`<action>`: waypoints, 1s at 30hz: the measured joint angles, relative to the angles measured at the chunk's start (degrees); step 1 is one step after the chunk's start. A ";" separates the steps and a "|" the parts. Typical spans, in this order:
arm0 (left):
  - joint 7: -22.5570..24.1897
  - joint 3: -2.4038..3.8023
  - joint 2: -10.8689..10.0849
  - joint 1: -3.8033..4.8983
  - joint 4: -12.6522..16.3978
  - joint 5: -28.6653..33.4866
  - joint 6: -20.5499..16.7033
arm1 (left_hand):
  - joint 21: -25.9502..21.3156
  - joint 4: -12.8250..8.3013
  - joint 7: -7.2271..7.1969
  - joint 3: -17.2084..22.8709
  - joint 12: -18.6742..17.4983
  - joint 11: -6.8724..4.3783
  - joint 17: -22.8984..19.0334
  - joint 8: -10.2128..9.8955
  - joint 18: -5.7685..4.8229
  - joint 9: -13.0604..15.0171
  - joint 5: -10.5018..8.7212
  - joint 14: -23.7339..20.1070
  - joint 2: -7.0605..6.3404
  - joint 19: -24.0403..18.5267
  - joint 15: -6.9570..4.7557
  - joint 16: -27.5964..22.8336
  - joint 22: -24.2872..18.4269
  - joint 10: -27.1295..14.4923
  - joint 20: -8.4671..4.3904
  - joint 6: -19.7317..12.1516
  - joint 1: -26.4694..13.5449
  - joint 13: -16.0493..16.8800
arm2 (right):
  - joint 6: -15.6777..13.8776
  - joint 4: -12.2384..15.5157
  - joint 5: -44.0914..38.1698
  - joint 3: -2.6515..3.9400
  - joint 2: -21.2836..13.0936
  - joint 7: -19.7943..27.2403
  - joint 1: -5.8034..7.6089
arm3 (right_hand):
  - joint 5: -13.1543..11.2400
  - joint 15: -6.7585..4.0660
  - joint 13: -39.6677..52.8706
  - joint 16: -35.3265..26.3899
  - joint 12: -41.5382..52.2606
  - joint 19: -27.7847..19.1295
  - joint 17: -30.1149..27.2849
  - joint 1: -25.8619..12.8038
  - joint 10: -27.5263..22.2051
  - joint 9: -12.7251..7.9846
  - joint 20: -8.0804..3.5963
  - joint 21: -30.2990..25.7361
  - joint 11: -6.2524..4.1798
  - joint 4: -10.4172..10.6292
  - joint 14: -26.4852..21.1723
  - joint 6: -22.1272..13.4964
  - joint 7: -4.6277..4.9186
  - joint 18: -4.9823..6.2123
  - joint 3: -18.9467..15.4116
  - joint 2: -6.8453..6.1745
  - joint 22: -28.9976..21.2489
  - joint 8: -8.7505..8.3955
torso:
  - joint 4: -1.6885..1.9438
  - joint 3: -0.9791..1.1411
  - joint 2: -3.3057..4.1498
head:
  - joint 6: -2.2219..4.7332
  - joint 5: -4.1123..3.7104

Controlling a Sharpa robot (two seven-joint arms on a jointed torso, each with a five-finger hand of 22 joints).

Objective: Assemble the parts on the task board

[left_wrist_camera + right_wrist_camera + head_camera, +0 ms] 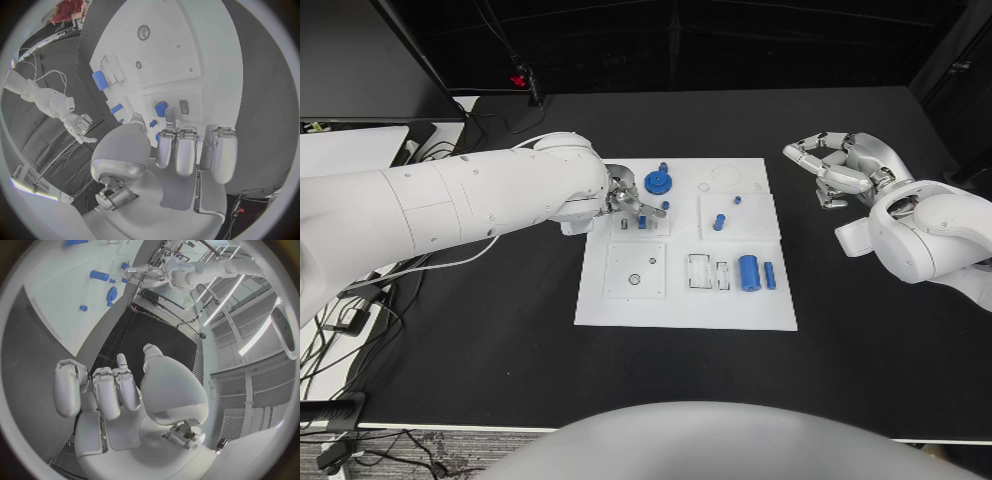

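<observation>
Left hand (626, 205) sits over the task board's (687, 310) upper-left part, fingers pointing down at a small blue part (161, 108); can't tell if it's gripping it. Right hand (831, 168) hovers over the black table (473, 340) at upper right of head view, off the board, fingers curled in, holding nothing. No readable writing. Blue cylinder (749, 272) lies lower right on board, long axis top-to-bottom in frame; blue gear (658, 182) near board's top.
</observation>
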 measured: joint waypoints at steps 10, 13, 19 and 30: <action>1.09 -0.04 -2.90 0.59 2.56 0.00 -1.11 | 0.00 -0.16 0.00 -0.55 0.00 0.00 0.00 0.00 0.00 -0.05 1.05 0.00 -0.63 0.00 0.00 0.00 0.00 0.00 0.00 0.00 1.99 0.00 | 0.00 -0.06 0.00 0.00 0.13 -0.02 -0.01 | 0.00 0.00 0.00 0.00 0.00 0.00 0.00 0.00 0.00 0.00 0.00 0.00 0.00 0.00 0.00 0.00 0.00 0.00 0.00 0.00 0.00 0.00 | 0.00 0.03 -0.02 | 0.16 0.16; 1.64 -0.07 -4.41 2.03 3.94 0.00 -1.36 | 0.00 -0.06 0.00 -0.90 0.00 0.00 0.00 -0.13 0.00 -0.13 1.05 0.00 -1.01 0.21 0.00 0.00 0.00 0.00 -0.21 0.01 2.37 0.00 | 0.00 -0.06 0.00 0.00 0.14 -0.02 -0.01 | 0.00 0.00 0.00 0.00 0.00 0.00 0.00 0.00 0.00 0.00 0.00 0.00 0.00 0.00 0.00 0.00 0.00 0.00 0.00 0.00 0.00 0.00 | 0.01 0.07 -0.06 | 0.46 0.19; 3.03 0.04 -6.26 5.04 5.07 0.00 -1.40 | 0.00 -0.22 -0.19 -1.64 0.00 0.00 0.00 -1.35 0.00 -1.06 3.39 0.00 -1.94 0.21 0.00 0.00 0.00 0.00 -0.21 -0.19 3.29 0.00 | -0.02 0.02 0.00 0.00 0.26 -0.02 -0.01 | 0.00 0.00 0.00 0.00 0.00 0.00 0.00 0.00 0.00 -0.05 0.00 0.00 0.00 0.00 0.00 0.00 0.00 0.00 0.00 0.00 0.00 0.22 | 0.02 0.09 -0.06 | 1.36 0.68; 5.88 0.01 -4.49 6.35 -1.52 -0.01 -0.15 | 0.00 -0.08 0.02 -2.10 0.00 0.00 0.00 -3.68 0.00 -3.48 4.88 0.00 -2.18 0.21 0.00 0.00 0.00 0.00 -0.21 0.02 3.53 0.00 | -0.03 0.05 0.00 0.00 0.82 0.09 -0.01 | 0.00 0.00 0.00 0.00 0.00 0.00 0.00 0.00 0.00 -0.06 0.00 0.00 0.00 0.00 0.00 0.00 0.00 0.00 0.00 0.00 0.00 0.22 | -0.07 0.01 0.07 | 3.70 2.34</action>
